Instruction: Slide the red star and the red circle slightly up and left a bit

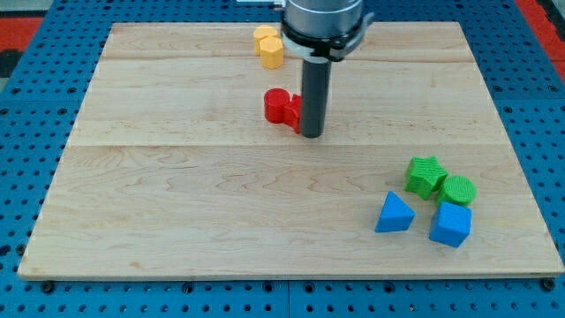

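The red circle (276,105) sits near the board's upper middle. The red star (293,111) touches its right side and is partly hidden behind the rod. My tip (312,134) rests on the board just right of and slightly below the red star, touching or nearly touching it.
Two yellow blocks (268,46) stand together near the top edge, above the red pair; the nearer one looks hexagonal. At the lower right lie a green star (425,176), a green circle (458,190), a blue triangle (394,214) and a blue cube (451,223). The wooden board (177,203) ends on a blue pegboard.
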